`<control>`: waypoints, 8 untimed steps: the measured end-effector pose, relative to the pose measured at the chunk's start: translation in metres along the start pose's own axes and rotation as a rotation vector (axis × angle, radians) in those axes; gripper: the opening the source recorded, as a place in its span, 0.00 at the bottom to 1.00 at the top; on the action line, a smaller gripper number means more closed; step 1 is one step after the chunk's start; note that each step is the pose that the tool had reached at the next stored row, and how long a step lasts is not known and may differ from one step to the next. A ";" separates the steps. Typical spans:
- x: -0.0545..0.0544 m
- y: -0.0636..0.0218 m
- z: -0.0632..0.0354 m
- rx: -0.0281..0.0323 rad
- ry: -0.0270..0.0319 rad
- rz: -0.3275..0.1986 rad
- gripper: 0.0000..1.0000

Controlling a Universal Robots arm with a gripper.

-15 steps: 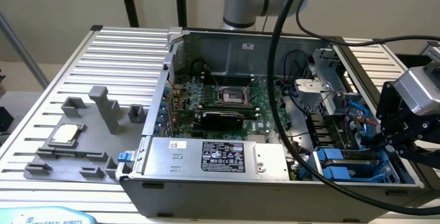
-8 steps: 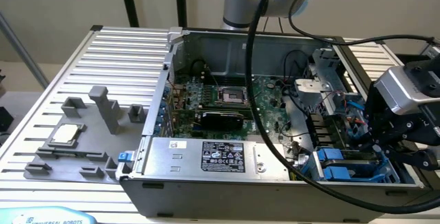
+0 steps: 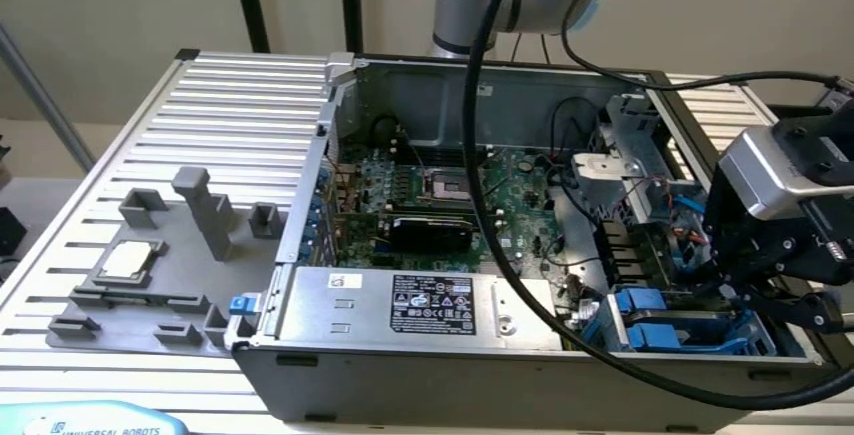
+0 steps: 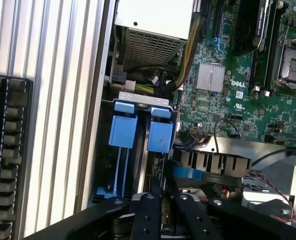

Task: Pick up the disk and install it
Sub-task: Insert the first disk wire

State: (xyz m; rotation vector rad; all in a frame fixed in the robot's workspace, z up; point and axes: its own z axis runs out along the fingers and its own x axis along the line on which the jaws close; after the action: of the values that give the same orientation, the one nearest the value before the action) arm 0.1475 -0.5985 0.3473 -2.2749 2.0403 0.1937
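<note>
Two blue plastic carriers stood side by side in the case's drive bay. The disk, in one blue frame, sat slotted there, just beside the green motherboard. Black end effector hung over the bay, fingers narrow, pinching the disk's edge. Ribbed aluminium desk, beige wall behind.

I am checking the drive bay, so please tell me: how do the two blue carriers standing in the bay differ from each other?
In the wrist view, the blue carrier by the case wall looks wider, and its long blue rails show; the blue carrier by the motherboard looks narrower, and the gripper sits at its end. Both stand on edge, side by side, in the same bay, with matching blue tabs.
</note>
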 end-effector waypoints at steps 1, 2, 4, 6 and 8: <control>0.000 0.0000 0.0002 0.0004 0.0042 0.006 0.16; 0.000 0.0001 0.0004 0.0009 0.0076 0.012 0.16; 0.000 0.0002 0.0010 0.0017 0.0113 0.026 0.16; 0.000 0.0002 0.0012 0.0024 0.0130 0.038 0.16; 0.000 0.0002 0.0016 0.0032 0.0132 0.051 0.16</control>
State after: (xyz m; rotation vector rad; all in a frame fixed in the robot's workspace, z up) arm 0.1473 -0.5984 0.3457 -2.2298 2.1050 0.1790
